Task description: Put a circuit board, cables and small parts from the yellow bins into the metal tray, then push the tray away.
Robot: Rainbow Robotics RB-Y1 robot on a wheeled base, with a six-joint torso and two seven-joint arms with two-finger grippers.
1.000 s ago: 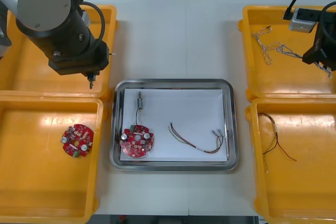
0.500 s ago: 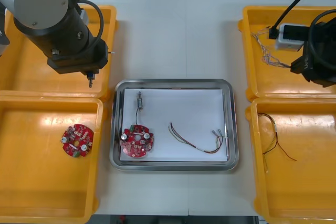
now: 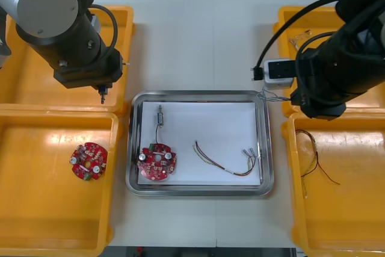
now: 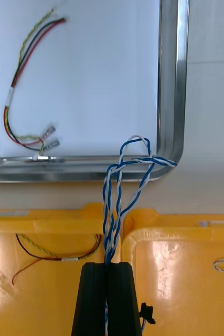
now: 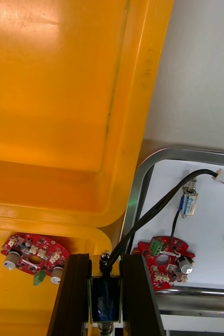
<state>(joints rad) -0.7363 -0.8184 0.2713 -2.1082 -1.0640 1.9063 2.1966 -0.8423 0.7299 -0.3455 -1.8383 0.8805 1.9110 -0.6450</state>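
My right gripper (image 4: pixel 107 266) is shut on a twisted blue and white cable (image 4: pixel 135 163), whose loops hang over the metal tray's (image 3: pixel 198 95) corner rim (image 4: pixel 172 79). The right arm (image 3: pixel 325 76) is at the tray's far right corner, and the cable (image 3: pixel 267 95) peeks out beside it. The left gripper (image 5: pixel 105 261) is shut on a small metal part (image 5: pixel 104 296) with a black cable (image 5: pixel 153 210), above the far left yellow bin (image 3: pixel 36 88) near the tray's far left corner. Inside the tray lie a red circuit board (image 3: pixel 156 162), a small metal part (image 3: pixel 160 114) and a red and yellow cable (image 3: pixel 225 162).
A second circuit board (image 3: pixel 88 161) lies in the near left bin (image 3: pixel 54 221). The near right bin (image 3: pixel 343 221) holds a cable (image 3: pixel 313 157). More blue and white cable (image 3: pixel 296 41) is in the far right bin (image 3: pixel 283 22).
The right arm has swung from the far right bin to the tray's far right corner, carrying the blue and white cable. The left arm has barely moved.
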